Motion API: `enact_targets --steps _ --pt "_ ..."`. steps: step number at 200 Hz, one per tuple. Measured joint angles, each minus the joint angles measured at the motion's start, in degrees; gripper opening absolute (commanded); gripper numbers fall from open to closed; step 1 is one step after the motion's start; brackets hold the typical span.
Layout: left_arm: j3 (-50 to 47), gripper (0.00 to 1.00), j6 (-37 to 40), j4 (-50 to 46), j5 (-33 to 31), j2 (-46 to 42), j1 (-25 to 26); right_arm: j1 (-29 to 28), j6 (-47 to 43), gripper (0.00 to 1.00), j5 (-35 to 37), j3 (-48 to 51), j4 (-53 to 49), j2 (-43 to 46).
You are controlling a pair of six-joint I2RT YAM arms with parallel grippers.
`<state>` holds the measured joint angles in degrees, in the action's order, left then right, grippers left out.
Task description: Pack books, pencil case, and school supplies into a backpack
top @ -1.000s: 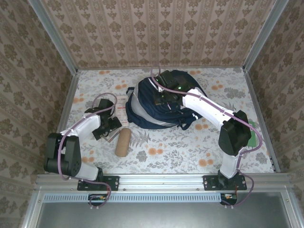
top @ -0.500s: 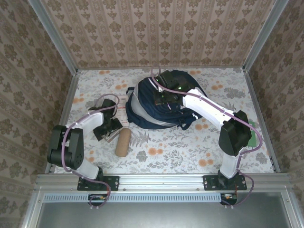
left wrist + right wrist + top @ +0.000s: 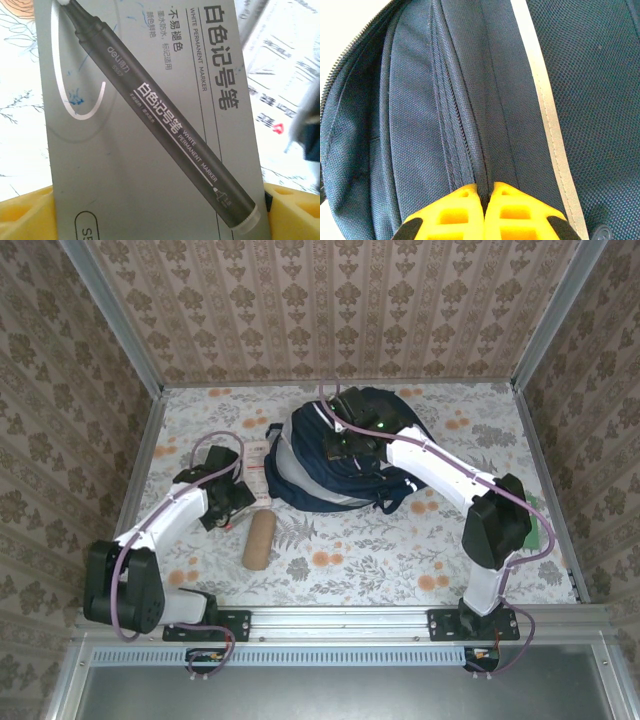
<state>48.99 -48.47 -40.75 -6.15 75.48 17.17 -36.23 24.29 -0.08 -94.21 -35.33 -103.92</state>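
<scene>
Left gripper (image 3: 232, 505), jaws apart, straddles the grey pack (image 3: 125, 175), flat on the table (image 3: 400, 560) left of the backpack (image 3: 300, 480). Light, stiff, slick card, I judge: pinch its long edges. Right gripper (image 3: 485, 192) is clamped on a backpack fold.

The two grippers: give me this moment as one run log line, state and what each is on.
left gripper: open, over flat grey marker packet | right gripper: shut on navy-blue fabric backpack, fold beside zipper
</scene>
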Motion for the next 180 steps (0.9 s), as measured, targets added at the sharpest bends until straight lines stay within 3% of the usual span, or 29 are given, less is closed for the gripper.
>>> enact_targets --steps 88,129,180 --pt "10.60 0.85 -2.93 1.20 -1.42 -0.83 13.84 3.93 3.58 0.00 -5.40 3.80 1.14 7.37" --pt "17.49 0.85 -2.99 5.29 -2.73 7.82 19.28 4.35 4.76 0.00 -7.54 4.83 1.79 8.44" --pt "23.52 0.86 -3.48 10.69 -2.08 20.22 22.21 4.37 5.84 0.00 -8.15 5.99 2.49 8.74"
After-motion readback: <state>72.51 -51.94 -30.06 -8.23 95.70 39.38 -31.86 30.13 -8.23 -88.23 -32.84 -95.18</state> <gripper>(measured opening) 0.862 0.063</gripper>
